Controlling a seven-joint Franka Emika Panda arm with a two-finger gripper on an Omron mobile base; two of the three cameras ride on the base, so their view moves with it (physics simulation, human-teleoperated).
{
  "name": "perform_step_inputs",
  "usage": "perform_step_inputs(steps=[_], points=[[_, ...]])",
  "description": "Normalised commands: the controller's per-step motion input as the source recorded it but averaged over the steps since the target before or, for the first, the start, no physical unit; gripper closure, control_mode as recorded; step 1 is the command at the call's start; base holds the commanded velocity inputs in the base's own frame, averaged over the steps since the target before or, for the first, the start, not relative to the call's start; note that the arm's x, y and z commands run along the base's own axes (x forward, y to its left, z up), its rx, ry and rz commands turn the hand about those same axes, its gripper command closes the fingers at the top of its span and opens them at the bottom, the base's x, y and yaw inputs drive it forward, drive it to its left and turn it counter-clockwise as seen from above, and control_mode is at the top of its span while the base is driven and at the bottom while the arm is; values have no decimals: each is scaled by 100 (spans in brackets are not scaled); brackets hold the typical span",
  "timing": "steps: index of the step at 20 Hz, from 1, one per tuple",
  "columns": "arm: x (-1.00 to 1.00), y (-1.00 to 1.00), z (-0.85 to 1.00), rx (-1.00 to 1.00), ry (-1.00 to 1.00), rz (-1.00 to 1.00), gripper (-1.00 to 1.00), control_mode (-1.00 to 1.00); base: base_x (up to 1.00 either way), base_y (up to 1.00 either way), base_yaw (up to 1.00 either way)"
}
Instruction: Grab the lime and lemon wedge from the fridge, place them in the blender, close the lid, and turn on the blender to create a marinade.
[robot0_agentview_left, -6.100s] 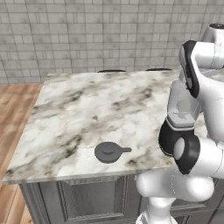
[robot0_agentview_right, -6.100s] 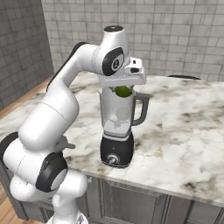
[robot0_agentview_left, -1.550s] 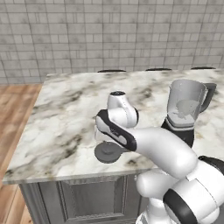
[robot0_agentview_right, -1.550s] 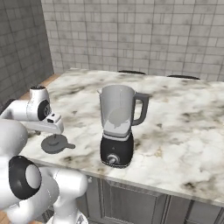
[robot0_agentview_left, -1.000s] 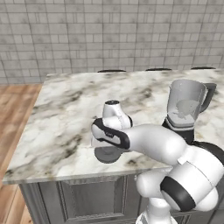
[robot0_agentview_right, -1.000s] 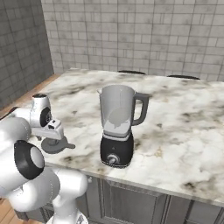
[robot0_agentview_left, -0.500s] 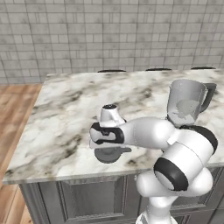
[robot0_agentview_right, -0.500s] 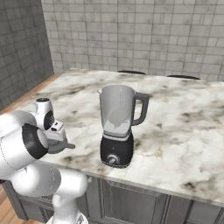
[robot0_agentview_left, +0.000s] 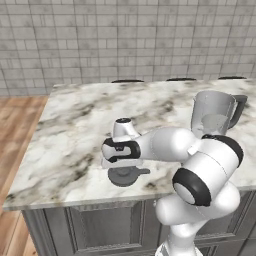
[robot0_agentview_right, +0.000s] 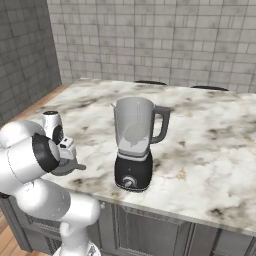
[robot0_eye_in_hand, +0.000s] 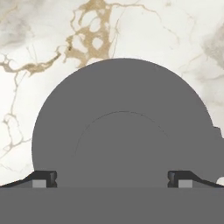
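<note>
**End effector spread wide, low over the lid near the desk's front edge**

The end effector (robot0_eye_in_hand: 112, 179) points straight down at the lid (robot0_eye_in_hand: 124, 131), its two fingertips (robot0_eye_in_hand: 43, 178) standing wide apart, one at each side of the dark grey disc. In the hand view the tips sit at the disc's lower flanks with the raised centre between them; whether they touch its rim cannot be told. Nothing is gripped.

The lid (robot0_agentview_left: 125, 175) lies flat on the marble desk (robot0_agentview_left: 75, 125), close to the front edge, with its small tab sticking out sideways toward the blender's side. In the left base view the end effector (robot0_agentview_left: 120, 162) hangs right above the disc, and the white arm reaches across from the right.

The blender (robot0_agentview_right: 134, 150) stands well apart from the lid (robot0_agentview_right: 67, 167), further along the desk, also near the front edge; its clear jar is open at the top and its dark handle faces away from the arm. The desk surface behind the lid and between lid and blender is bare marble. To the lid's far side the desk ends at a corner over the wooden floor (robot0_agentview_left: 17, 125).
</note>
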Motion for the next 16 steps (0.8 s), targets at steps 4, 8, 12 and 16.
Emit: perform_step_inputs(steps=[4,8,12,16], points=[[0,0,-30,0,0,2,-100,-100,0,0,0],[0,-9,-11,0,-2,3,-100,-100,0,0,0],[0,-2,-1,0,0,0,-100,-100,0,0,0],[0,-13,0,0,0,0,-100,-100,0,0,0]])
